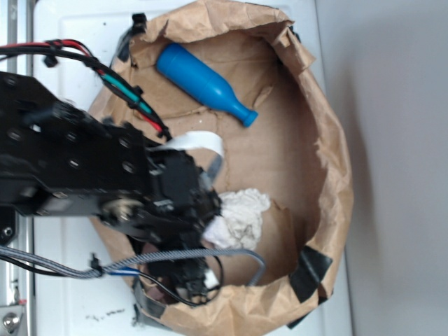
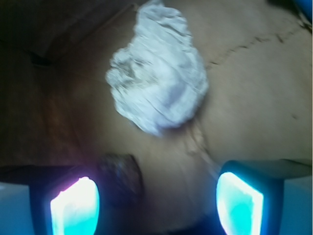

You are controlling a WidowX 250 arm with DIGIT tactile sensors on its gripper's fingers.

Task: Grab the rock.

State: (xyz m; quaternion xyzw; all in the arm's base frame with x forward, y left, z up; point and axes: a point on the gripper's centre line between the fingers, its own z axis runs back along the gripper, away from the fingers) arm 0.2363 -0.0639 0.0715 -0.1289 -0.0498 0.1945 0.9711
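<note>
While the claw (image 2: 156, 198) hangs low over the paper floor with its jaws spread wide and nothing between them, I judge I am in the approach step, lining up before any closing. On the wrist view the rock (image 2: 122, 171) sits at about seven o'clock in the frame, just beside the left finger (image 2: 73, 203) and partly hidden behind it, well off the midline and far from the right finger (image 2: 239, 198). The white wad (image 2: 159, 68) lies at twelve o'clock, ahead of the claw and clear of the rock. My next move, I think, calls for a sideways shift toward the rock so it sits centred in the gap, then a short drop and a squeeze. On the exterior view the arm (image 1: 84, 168) covers the rock entirely.
</note>
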